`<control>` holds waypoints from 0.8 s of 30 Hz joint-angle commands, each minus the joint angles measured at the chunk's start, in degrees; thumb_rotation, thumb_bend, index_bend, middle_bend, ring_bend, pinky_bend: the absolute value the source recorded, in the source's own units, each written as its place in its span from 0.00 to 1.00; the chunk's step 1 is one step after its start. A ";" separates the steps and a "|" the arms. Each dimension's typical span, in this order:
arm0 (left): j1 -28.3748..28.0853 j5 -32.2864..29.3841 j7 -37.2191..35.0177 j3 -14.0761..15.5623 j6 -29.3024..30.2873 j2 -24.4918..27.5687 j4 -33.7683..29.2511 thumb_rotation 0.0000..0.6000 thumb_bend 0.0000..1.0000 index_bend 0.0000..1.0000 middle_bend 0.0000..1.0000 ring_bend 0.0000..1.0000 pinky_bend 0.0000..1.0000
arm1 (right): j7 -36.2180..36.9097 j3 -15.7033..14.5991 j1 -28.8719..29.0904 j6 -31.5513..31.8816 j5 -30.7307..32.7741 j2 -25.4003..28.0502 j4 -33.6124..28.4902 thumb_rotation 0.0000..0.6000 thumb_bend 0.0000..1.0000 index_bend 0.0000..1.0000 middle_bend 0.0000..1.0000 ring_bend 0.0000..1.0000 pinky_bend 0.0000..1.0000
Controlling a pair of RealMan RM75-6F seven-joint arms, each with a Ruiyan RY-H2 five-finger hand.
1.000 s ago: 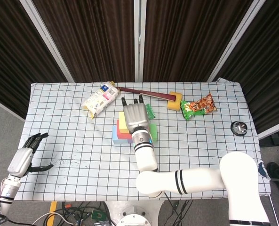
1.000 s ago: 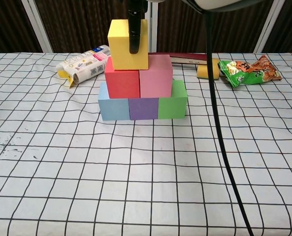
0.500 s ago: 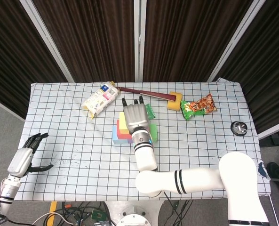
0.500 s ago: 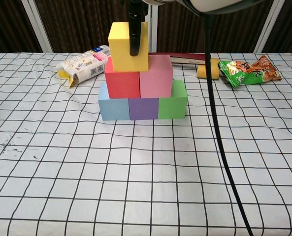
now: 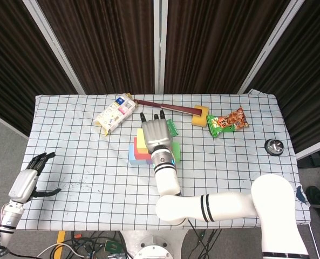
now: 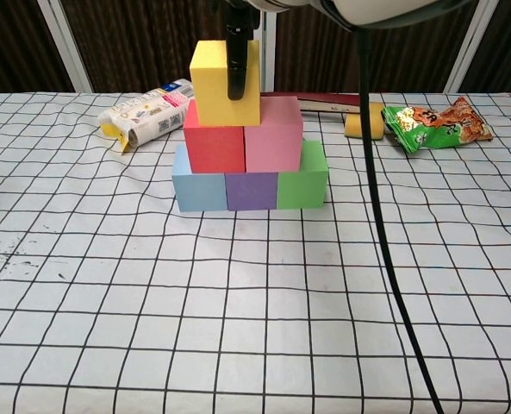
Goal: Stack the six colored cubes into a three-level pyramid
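Observation:
The pyramid stands mid-table. A blue cube (image 6: 199, 190), a purple cube (image 6: 251, 190) and a green cube (image 6: 303, 179) form the base, with a red cube (image 6: 214, 148) and a pink cube (image 6: 272, 136) on them. The yellow cube (image 6: 212, 86) sits on top, mostly over the red one. My right hand (image 5: 155, 135) covers the stack from above and holds the yellow cube; one of its fingers (image 6: 236, 65) runs down the cube's front face. My left hand (image 5: 27, 181) hovers at the table's near left corner, fingers apart, holding nothing.
A white snack pack (image 6: 143, 112) lies behind the stack to the left. A brown stick with a yellow sponge (image 5: 201, 115) and a green-orange snack bag (image 6: 436, 122) lie at the back right. A black round object (image 5: 273, 146) sits near the right edge. A dark cable (image 6: 384, 259) hangs in front.
The yellow cube has shifted very slightly down onto the second level with my right hand. The left hand has not moved.

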 commanded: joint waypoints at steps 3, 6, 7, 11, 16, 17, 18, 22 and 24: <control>0.03 -0.10 -0.23 -0.01 -0.06 0.00 0.09 1.00 0.00 0.06 0.11 0.02 0.07 | 0.24 -0.06 -0.12 -0.41 -0.19 -0.12 0.37 1.00 0.02 0.00 0.38 0.13 0.00; 0.02 -0.10 -0.37 0.00 -0.10 0.03 0.13 1.00 0.00 0.06 0.11 0.02 0.07 | 0.34 -0.07 -0.23 -0.73 -0.20 -0.08 0.39 1.00 0.01 0.00 0.35 0.13 0.00; 0.01 -0.09 -0.38 -0.01 -0.09 0.03 0.13 1.00 0.00 0.06 0.11 0.02 0.07 | 0.34 -0.08 -0.26 -0.82 -0.19 -0.05 0.38 1.00 0.01 0.00 0.34 0.12 0.00; 0.04 -0.06 -0.37 -0.01 -0.02 0.04 0.07 1.00 0.00 0.06 0.11 0.02 0.07 | 0.38 -0.08 -0.42 -1.17 -0.11 0.19 0.19 1.00 0.01 0.00 0.32 0.11 0.00; -0.02 -0.04 -0.32 0.00 -0.12 0.08 -0.01 1.00 0.00 0.06 0.11 0.02 0.07 | 1.03 -0.13 -0.91 -1.45 -0.53 0.67 -0.19 1.00 0.01 0.00 0.30 0.10 0.00; -0.02 -0.04 -0.31 0.01 -0.13 0.09 -0.03 1.00 0.00 0.06 0.11 0.02 0.07 | 1.10 -0.16 -1.01 -1.49 -0.57 0.81 -0.27 1.00 0.01 0.00 0.30 0.10 0.00; -0.03 -0.03 -0.30 0.02 -0.14 0.11 -0.05 1.00 0.00 0.06 0.11 0.02 0.07 | 1.15 -0.19 -1.12 -1.54 -0.54 0.95 -0.35 1.00 0.01 0.00 0.30 0.10 0.00; -0.10 0.05 -0.14 0.03 -0.17 0.11 -0.19 1.00 0.00 0.06 0.11 0.02 0.07 | 1.42 -0.42 -1.45 -1.63 -0.80 1.40 -0.56 1.00 0.03 0.00 0.31 0.10 0.00; -0.13 0.05 -0.02 0.04 -0.25 0.11 -0.27 1.00 0.00 0.06 0.11 0.02 0.07 | 1.52 -0.59 -1.56 -1.67 -0.98 1.53 -0.58 1.00 0.04 0.00 0.33 0.10 0.00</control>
